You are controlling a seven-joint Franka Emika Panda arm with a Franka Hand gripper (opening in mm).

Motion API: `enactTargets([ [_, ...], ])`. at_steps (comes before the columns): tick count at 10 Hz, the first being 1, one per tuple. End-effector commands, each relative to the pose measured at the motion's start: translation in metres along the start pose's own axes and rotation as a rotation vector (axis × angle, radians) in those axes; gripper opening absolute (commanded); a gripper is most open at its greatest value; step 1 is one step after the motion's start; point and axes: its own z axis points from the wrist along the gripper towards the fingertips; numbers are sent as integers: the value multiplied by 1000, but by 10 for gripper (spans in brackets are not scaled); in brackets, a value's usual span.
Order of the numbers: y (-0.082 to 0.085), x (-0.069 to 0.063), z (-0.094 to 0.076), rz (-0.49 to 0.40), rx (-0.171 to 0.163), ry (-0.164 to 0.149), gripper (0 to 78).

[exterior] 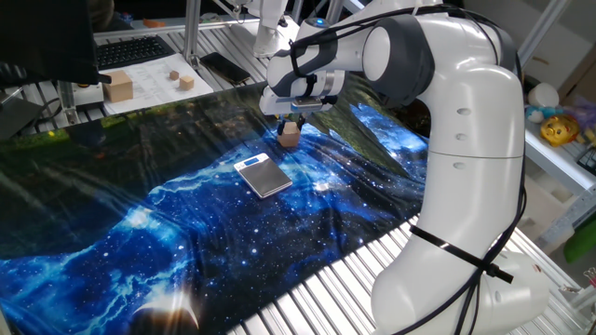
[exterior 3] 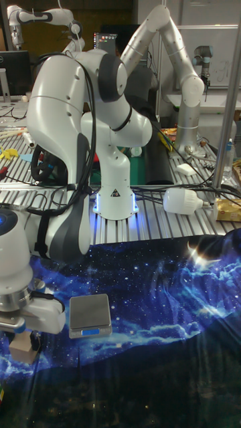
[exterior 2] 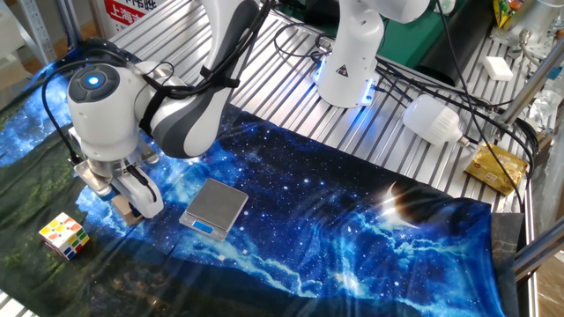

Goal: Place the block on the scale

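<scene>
The block is a small light-brown wooden cube resting on the blue galaxy cloth, behind the scale in one fixed view. My gripper is lowered over it, with its fingers down both sides and shut on the cube. In the other fixed view the block peeks out beside a white finger, left of the scale. The tall fixed view shows the block under the gripper, with the scale to its right. The scale's grey top is bare.
A multicoloured puzzle cube lies on the cloth near the block. A larger tan wooden block and two small pieces sit on paper beyond the cloth. A lamp and cables lie on the slatted table.
</scene>
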Motion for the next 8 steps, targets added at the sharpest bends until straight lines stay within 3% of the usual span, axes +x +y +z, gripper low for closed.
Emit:
enactTargets([
  [1, -5, 0, -28, 12, 11, 9, 13],
  [5, -4, 2, -35, 6, 3, 14, 13],
  [8, 6, 11, -47, 15, -14, 20, 13],
])
